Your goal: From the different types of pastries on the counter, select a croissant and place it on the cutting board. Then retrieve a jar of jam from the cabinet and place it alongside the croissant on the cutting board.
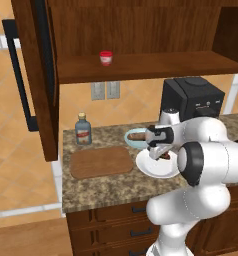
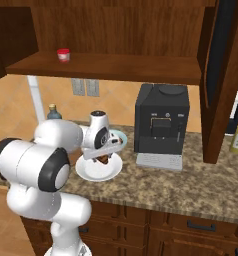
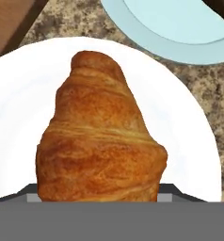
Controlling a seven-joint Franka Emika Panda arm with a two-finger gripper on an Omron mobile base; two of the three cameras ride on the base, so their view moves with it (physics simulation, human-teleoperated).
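- The croissant (image 3: 100, 136) is seen close up in the hand view, lying on a white plate (image 3: 20, 94); its long axis runs up and down that picture, the narrow tip pointing to the top and the broad end lying at the bottom between the finger tips.
- The gripper (image 1: 161, 155) is lowered onto the white plate in the left base view, its jaws partly closed around the croissant; dark finger edges are seen at both sides of the pastry's broad end in the hand view, though actual contact cannot be made out.
- In the right base view the gripper (image 2: 102, 159) is seen over the same plate (image 2: 91, 172), with a brown piece of the croissant showing beneath it.
- A pale blue plate (image 1: 131, 142) lies just behind the white one; a long dark brown pastry (image 1: 137, 135) is seen on it in the left base view.
- The cutting board (image 1: 101, 162) is shown in the left base view, flat on the counter (image 1: 91, 187) to the left of the plates, with nothing on it.
- The jar of jam (image 1: 106, 58) stands upright on the shelf of the open cabinet (image 1: 141, 30).
- A grey-blue bottle (image 1: 82, 129) stands behind the board.
- A black coffee machine (image 2: 161, 125) is shown most fully in the right base view, to the right of the plates.
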